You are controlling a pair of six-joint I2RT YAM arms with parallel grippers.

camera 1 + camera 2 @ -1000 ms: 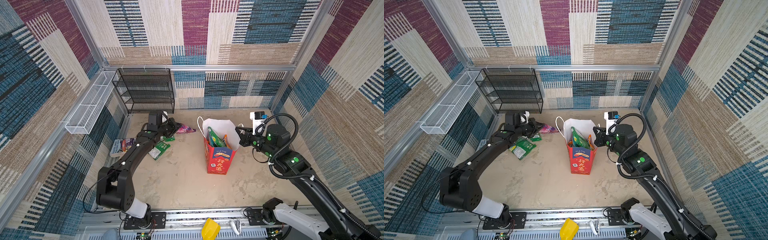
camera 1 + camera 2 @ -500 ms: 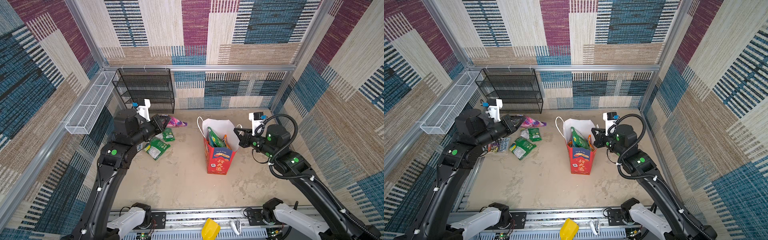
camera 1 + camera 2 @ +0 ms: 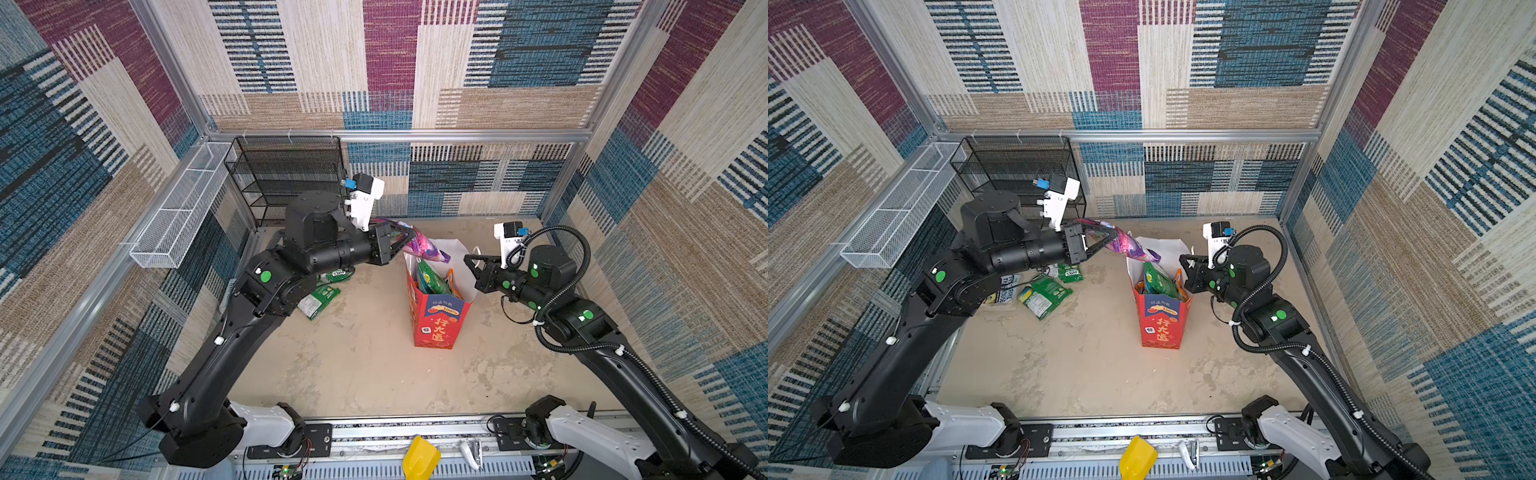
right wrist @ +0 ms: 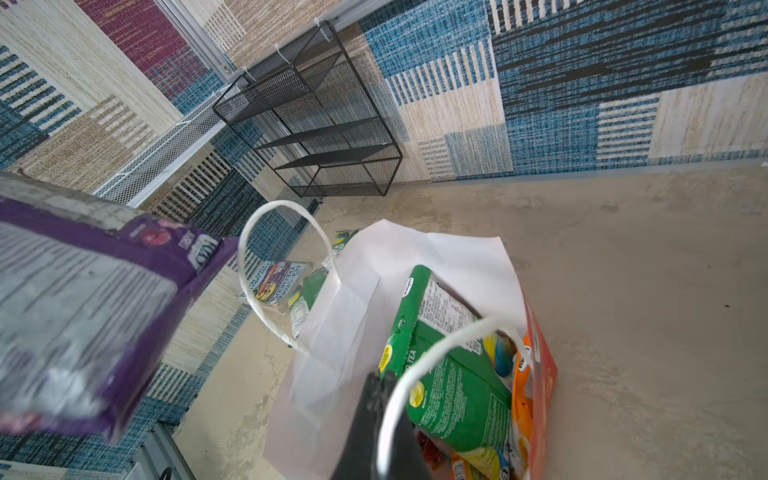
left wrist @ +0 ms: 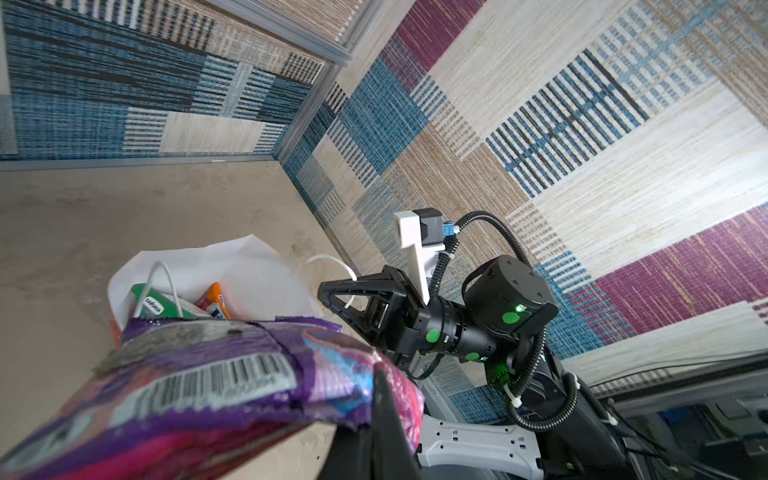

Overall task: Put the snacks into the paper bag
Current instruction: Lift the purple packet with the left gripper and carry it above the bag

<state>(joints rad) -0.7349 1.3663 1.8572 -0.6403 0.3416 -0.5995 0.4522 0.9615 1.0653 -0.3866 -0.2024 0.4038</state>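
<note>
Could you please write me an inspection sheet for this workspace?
Surface: tan table, blotchy stains.
Job's things: red paper bag upright, green pouch and orange pouch inside; purple pouch raised near its mouth; two loose green pouches on table.
Clutter: book beside them; black mesh shelf; white wire basket; yellow object at front rail.
Grippers: left gripper shut on purple pouch; right gripper shut at the bag's cord handle, hold unclear.
Cables: black corrugated hose along right arm.
Surroundings: woven patchwork walls, aluminium frame.

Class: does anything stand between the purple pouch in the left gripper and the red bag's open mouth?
Nothing visible does. The purple pouch, in the left gripper, hangs by the rim of the bag, higher than its open mouth. One cord handle arches close by; the right gripper pinches the other.
</note>
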